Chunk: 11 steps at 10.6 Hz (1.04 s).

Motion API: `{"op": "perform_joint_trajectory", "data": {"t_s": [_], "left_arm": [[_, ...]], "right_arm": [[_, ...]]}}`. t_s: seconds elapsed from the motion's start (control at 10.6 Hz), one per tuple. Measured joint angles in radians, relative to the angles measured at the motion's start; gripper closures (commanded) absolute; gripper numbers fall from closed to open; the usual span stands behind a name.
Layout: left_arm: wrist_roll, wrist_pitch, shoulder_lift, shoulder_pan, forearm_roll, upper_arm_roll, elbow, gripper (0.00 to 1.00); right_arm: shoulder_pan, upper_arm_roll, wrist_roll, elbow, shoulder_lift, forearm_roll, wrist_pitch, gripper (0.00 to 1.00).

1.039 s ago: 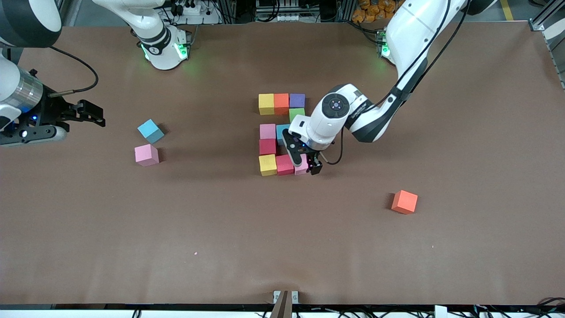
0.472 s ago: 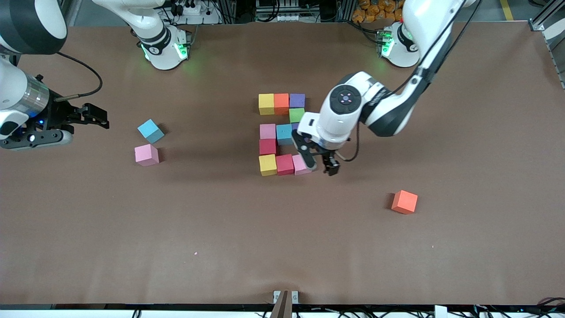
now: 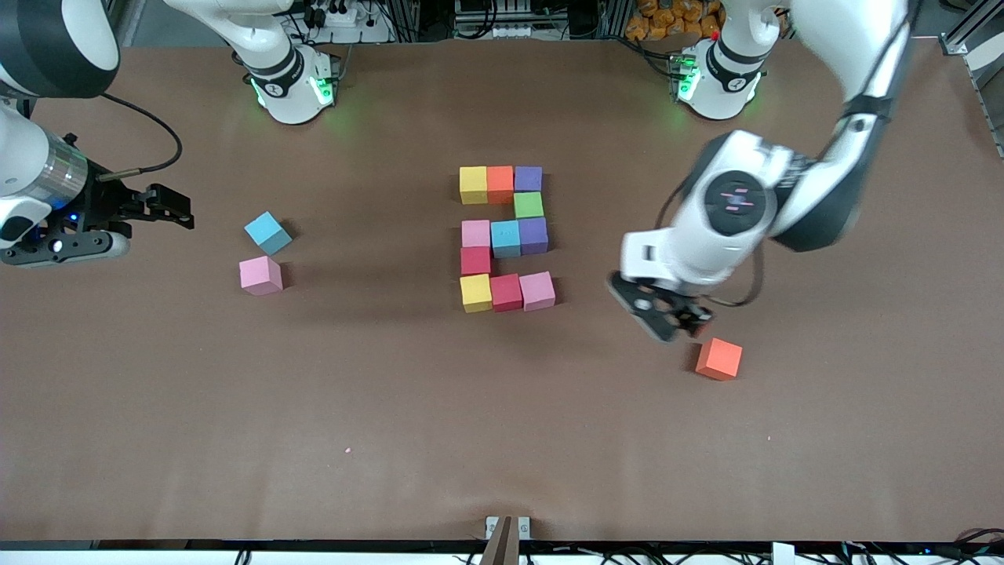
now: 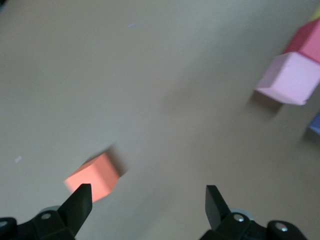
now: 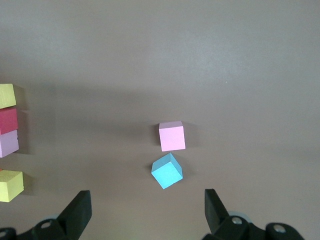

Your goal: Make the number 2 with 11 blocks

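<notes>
The number 2 [image 3: 505,238] lies in the table's middle, made of several blocks in three rows of three linked by a green block [image 3: 528,205] and a red block [image 3: 475,260]. The pink block [image 3: 537,290] [image 4: 291,78] ends the row nearest the front camera. My left gripper [image 3: 673,320] [image 4: 147,200] hangs open and empty over the table beside a loose orange block [image 3: 718,359] [image 4: 92,176]. My right gripper [image 3: 157,208] [image 5: 147,207] waits open and empty at the right arm's end, over bare table near a loose light blue block [image 3: 267,232] [image 5: 167,171] and a loose pink block [image 3: 260,275] [image 5: 172,136].
The two robot bases [image 3: 290,86] stand along the table's edge farthest from the front camera. The right wrist view catches the digit's end column, with a yellow block [image 5: 10,185] and a red block [image 5: 7,120].
My left gripper left the pink block in the digit's nearest row and swung toward the left arm's end, still moving beside the orange block. The right gripper shifted only slightly.
</notes>
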Motion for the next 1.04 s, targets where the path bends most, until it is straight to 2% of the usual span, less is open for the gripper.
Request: {"op": "perform_joint_trajectory", "data": {"t_s": [0.28, 0.66, 1.04], "left_arm": [[-0.046, -0.075, -0.049, 0.08, 0.0, 0.002, 0.049, 0.0], [-0.093, -0.084, -0.092, 0.187, -0.001, 0.003, 0.062, 0.0], [-0.219, -0.101, -0.145, 0.203, -0.002, -0.008, 0.076, 0.0]], "right_arm": [[0.0, 0.0, 0.0, 0.0, 0.0, 0.0, 0.002, 0.0], [0.0, -0.001, 0.0, 0.0, 0.0, 0.0, 0.002, 0.0], [0.0, -0.001, 0.0, -0.001, 0.0, 0.0, 0.002, 0.0]]}}
